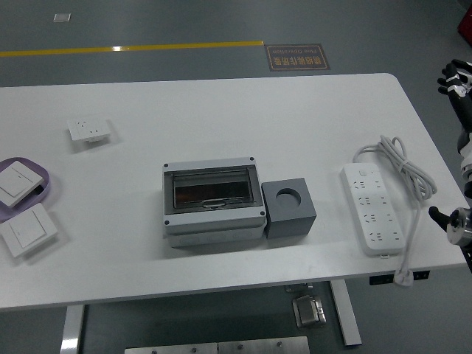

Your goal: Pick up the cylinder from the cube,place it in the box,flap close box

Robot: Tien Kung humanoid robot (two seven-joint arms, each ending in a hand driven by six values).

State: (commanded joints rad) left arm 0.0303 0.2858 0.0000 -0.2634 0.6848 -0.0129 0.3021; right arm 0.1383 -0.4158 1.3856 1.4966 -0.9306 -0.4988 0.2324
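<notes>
White tabletop, box dead centre with its flap down, cube touching it at 3 o'clock — socket looks empty, no cylinder visible. Right hand off at 2 o'clock, fingers unreadable. Risk: it grasps at nothing.

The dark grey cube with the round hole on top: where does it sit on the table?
Head view: the dark grey cube sits right of centre, against the grey box and left of the white power strip.

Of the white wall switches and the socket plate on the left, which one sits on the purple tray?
The upper wall switch at the far left edge lies on the purple tray; the other switch and socket plate lie on the bare table.
</notes>
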